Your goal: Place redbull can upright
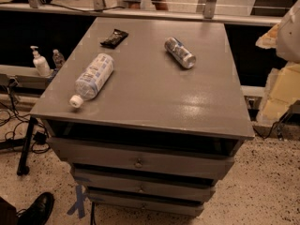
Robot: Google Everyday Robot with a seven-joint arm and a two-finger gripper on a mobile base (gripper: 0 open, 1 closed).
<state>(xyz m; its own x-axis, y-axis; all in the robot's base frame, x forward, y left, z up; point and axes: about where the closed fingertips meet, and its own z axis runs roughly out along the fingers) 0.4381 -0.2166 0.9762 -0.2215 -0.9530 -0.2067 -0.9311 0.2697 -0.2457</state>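
Note:
The redbull can (180, 52) is a slim silver can with bluish markings. It lies on its side on the grey cabinet top (154, 93), toward the back right, with one shiny round end facing front right. My gripper is in view. A pale rounded part of the robot (289, 29) and the gripper fingers show at the right edge, beyond the cabinet and well apart from the can.
A clear plastic water bottle (92, 78) with a white cap lies on its side at the left. A flat black snack wrapper (114, 38) lies at the back left. The cabinet has drawers (138, 162) in front. A shoe (36, 209) is at the lower left.

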